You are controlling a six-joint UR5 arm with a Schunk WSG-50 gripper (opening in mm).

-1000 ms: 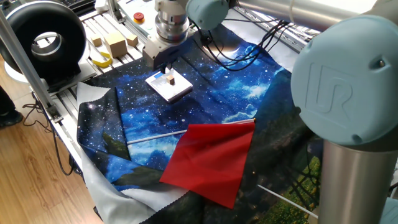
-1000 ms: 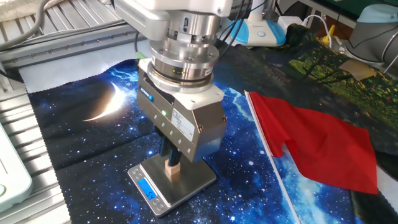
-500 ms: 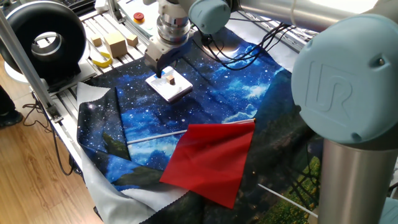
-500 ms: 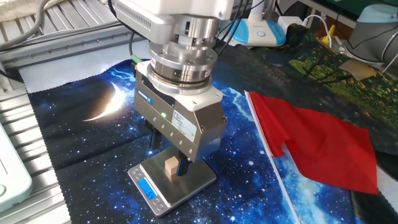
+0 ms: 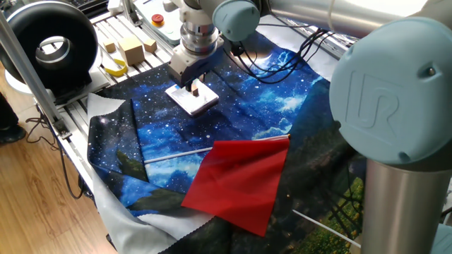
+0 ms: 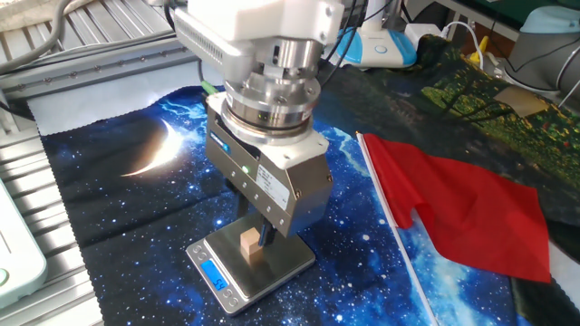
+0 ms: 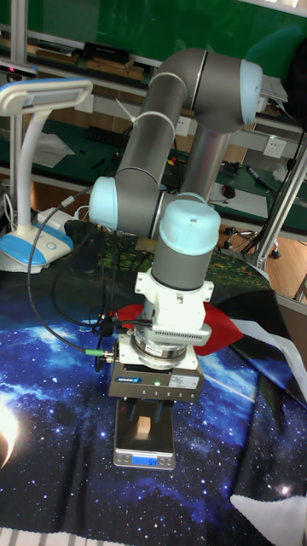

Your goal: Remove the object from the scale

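Since half a second back, my tool (image 6: 256, 243) has sunk a little and shifted sideways while staying low over the scale (image 6: 281, 263), I'd guess to line its fingers up with the cube. From the other fixed view the wooden cube (image 6: 251, 247) sits upright near the middle of the scale, one dark finger (image 6: 264, 237) just beside it; the second finger is hidden, so I cannot tell whether the tool is spread or pinching. Underneath, the starry cloth (image 6: 118, 204) covers the bench, and the red cloth (image 6: 462, 206) lies well apart, clear of my lift path.
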